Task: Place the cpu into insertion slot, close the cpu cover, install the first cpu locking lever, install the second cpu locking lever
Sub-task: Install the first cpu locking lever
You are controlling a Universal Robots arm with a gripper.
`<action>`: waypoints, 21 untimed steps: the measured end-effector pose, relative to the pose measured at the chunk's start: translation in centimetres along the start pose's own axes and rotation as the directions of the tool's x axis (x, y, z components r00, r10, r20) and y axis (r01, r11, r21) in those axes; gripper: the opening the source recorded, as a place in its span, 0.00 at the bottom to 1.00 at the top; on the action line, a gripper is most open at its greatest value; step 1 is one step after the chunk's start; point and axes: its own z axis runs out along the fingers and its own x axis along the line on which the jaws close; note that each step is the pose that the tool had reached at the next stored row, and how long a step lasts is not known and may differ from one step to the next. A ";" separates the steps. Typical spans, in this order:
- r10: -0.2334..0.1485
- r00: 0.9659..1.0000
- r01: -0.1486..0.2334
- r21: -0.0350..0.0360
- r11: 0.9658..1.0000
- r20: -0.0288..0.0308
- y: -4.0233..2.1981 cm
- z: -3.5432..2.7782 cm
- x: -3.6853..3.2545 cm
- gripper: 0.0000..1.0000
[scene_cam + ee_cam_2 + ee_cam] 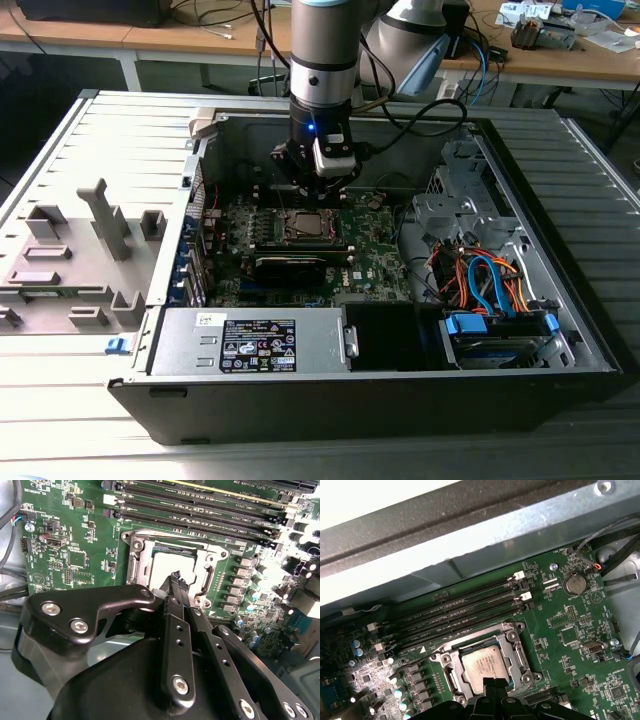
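The open computer case [400, 400] holds a grey power supply [250, 342] and blue and orange cables [488, 280].

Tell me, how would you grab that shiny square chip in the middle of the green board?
From straight above, by two opposite edges, I'd guess: the cpu lies flat in the insertion slot. The cpu cover seems to frame it, so that likely must lift first.

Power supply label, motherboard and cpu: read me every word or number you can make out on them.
Nothing can be quoted; all the print is too small to read.
power supply label: rows of print and symbols, unreadable.
white sticker beside it: unreadable.
cpu: faint lines of marking on its metal top, unreadable.
green circuit board: white lettering by its parts, unreadable.
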 end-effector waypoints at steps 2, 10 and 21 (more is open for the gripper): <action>-0.002 1.000 0.002 0.000 1.000 0.000 0.00 0.00 0.00 0.11; -0.013 1.000 0.013 0.000 1.000 0.001 0.00 0.00 0.00 0.11; -0.028 1.000 0.028 -0.001 1.000 0.002 0.00 0.00 0.00 0.11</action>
